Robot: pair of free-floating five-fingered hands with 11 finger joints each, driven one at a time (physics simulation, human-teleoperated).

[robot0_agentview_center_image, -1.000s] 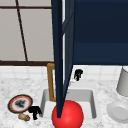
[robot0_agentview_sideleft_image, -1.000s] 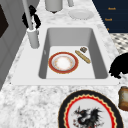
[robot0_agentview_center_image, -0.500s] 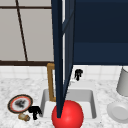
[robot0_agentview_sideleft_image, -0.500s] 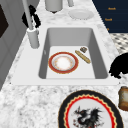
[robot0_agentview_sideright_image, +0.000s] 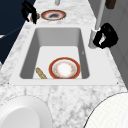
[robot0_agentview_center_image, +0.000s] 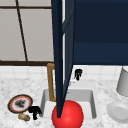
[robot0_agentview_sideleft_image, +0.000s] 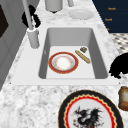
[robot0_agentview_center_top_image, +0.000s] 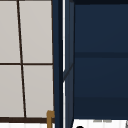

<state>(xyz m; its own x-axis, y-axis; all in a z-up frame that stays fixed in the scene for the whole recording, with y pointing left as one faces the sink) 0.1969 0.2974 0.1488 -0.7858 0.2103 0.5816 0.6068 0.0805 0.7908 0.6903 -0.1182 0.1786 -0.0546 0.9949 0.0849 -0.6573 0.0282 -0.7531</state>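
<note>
Spanning the whole scene, the marble-patterned bench (robot0_agentview_sideleft_image: 30, 100) carried everything; speckled grey-white and flat. Above it a navy cabinet door (robot0_agentview_center_image: 58, 50) stood swung open, edge-on to the front camera, with framed glass panes.

The sink (robot0_agentview_sideleft_image: 100, 57) was a white rectangular basin with rounded corners, set flush in the bench. A grey canister (robot0_agentview_center_image: 123, 82) stood at the bench's right end, well apart from the basin.

Plates, by size:
- dragon plate (robot0_agentview_sideleft_image: 91, 113): flat on the bench left of the sink; round, with a black rim, a red-yellow scalloped band and a dark dragon on white.
- white plate (robot0_agentview_sideleft_image: 80, 13): plain and glossy, on the bench right of the sink, parked clear of the basin.
- red-rimmed plate (robot0_agentview_sideleft_image: 63, 62): flat on the sink floor, pale centre. My read was that it sat there for washing.

The faucet (robot0_agentview_sideleft_image: 33, 37) rose from a grey cylindrical base behind the basin. The right hand (robot0_agentview_sideright_image: 107, 37) hung just beside that base; I could not tell its grip state or whether it made contact.

The left hand (robot0_agentview_center_image: 35, 111) hovered over the bench's front left, fingers drooping loose, holding nothing. A wooden stick (robot0_agentview_sideleft_image: 82, 56) lay diagonally on the sink floor beside the red-rimmed plate. A small brown jar (robot0_agentview_sideleft_image: 123, 98) sat just beside the left hand, near the dragon plate.
</note>
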